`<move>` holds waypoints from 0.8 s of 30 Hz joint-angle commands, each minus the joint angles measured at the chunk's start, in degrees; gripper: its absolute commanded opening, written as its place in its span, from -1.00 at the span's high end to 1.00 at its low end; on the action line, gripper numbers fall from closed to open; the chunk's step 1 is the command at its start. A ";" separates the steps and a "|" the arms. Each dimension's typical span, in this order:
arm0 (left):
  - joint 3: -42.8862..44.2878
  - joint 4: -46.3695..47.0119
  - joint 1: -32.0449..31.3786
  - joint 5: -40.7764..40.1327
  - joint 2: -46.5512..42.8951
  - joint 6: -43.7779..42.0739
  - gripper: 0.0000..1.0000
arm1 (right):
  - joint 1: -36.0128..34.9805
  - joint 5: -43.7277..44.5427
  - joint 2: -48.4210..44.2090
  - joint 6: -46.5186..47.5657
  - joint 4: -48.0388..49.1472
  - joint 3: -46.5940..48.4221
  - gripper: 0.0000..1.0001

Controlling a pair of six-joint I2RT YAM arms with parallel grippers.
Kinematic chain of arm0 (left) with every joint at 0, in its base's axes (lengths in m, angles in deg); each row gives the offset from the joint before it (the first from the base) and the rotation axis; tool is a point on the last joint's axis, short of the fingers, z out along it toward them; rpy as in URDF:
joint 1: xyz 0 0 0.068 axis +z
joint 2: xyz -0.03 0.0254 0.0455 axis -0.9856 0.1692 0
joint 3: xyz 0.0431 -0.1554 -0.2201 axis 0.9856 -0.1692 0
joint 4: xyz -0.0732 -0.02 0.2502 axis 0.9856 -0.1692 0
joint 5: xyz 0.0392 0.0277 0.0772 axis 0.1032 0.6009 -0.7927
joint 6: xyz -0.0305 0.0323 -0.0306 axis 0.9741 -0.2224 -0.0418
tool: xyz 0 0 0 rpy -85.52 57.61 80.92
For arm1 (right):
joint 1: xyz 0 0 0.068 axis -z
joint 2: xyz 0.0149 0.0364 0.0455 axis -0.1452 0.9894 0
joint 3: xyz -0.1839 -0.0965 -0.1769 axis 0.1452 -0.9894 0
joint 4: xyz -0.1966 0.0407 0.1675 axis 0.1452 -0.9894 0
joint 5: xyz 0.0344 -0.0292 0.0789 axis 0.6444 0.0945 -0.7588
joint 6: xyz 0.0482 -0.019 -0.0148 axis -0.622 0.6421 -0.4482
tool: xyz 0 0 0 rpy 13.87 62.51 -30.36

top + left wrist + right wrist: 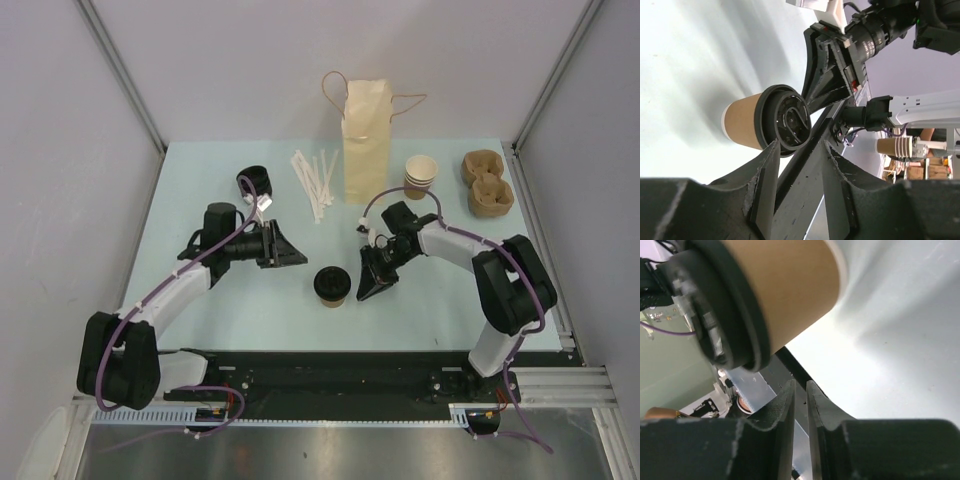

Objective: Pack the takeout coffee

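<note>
Tan takeout coffee point(742, 122) with black lid point(785, 120), cream paper bag point(365, 150), pale green table point(200, 180), brown cup carriers point(487, 183)

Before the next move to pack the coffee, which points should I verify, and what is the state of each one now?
1. Coffee cup upright and lidded: ok.
2. Left gripper fingers apart and empty: ok.
3. Right gripper fingers wide enough for the cup: not ok, they are almost together.
4. Cup between a pair of fingers: not ok, it stands free on the table.
5. Paper bag upright: ok.
6. Bag mouth open: cannot tell.
</note>
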 commanded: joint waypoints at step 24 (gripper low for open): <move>-1.86 5.97 2.00 -0.01 -0.31 2.98 0.12 | 0.76 -7.77 12.88 -8.25 9.52 4.62 0.69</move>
